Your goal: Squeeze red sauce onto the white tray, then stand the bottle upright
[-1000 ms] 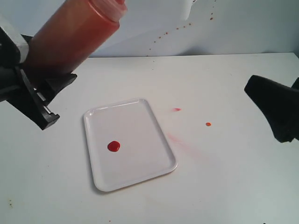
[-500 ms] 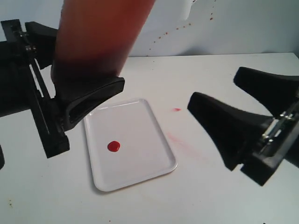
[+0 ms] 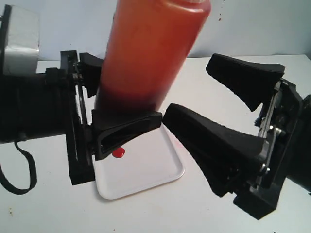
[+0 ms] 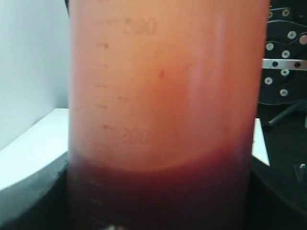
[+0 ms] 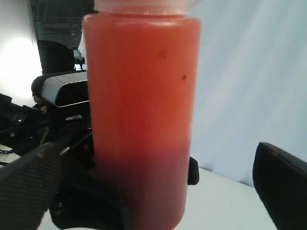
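My left fingers [image 3: 124,130] are clamped on the lower part of the bottle [image 3: 150,53], one in front of it and one behind, pressing against the dark band near its base. The bottle stands nearly upright in my grip, leaning a little toward my right side at the top; its nozzle end is cut off by the upper edge of the exterior view. Its bottom touches nothing, though my front finger hides it. In the left wrist view the bottle [image 4: 163,96] fills almost everything: pale orange plastic with faint measuring marks, and dark red sauce settled below the mark that reads 200. My right fingers [image 3: 214,141] are spread wide and hold nothing; the tip of the lower one is just beside my left front finger, and the upper one sits apart from the bottle's side. In the right wrist view the bottle [image 5: 141,96] stands between those two fingers, which show only at the picture's edges. Behind my left fingers in the exterior view, the white tray [image 3: 146,170] lies flat on the white tabletop [image 3: 48,208], with a small round blob of red sauce [image 3: 118,152] on it, partly hidden by my front finger.
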Controlling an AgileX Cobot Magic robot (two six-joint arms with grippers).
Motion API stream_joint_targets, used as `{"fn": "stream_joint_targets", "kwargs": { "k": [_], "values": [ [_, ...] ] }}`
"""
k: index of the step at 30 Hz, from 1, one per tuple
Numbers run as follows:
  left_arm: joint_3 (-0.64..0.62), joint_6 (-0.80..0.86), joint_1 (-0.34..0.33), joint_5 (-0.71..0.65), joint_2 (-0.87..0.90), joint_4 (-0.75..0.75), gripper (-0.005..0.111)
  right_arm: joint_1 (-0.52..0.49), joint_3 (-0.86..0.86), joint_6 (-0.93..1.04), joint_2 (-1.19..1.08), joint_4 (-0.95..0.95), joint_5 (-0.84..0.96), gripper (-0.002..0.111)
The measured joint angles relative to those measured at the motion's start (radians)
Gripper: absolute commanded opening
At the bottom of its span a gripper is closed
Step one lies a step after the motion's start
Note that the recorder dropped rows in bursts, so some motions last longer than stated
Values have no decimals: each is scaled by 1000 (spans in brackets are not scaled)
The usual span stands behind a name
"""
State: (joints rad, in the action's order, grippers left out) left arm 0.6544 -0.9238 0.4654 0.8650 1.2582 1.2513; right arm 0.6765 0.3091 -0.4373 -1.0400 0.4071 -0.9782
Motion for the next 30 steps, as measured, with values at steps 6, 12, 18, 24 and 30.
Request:
{"fn": "stream_joint_targets", "kwargs": {
  "k": [6, 12, 18, 24, 30],
  "values": [
    [0, 28, 0, 129, 82, -38, 0, 0, 0, 48, 0, 0, 4, 105],
    [0, 33, 0, 178, 151, -36, 0, 0, 0, 87, 0, 0, 19, 105],
    [0, 40, 0, 246, 214, -28, 0, 0, 0, 94, 0, 0, 19, 105],
    [0, 60, 0, 312, 272, -26, 0, 0, 0, 97, 0, -8, 21, 105],
    [0, 91, 51, 314, 328, -43, 0, 0, 0, 97, 0, -21, 65, 105]
  ]
}}
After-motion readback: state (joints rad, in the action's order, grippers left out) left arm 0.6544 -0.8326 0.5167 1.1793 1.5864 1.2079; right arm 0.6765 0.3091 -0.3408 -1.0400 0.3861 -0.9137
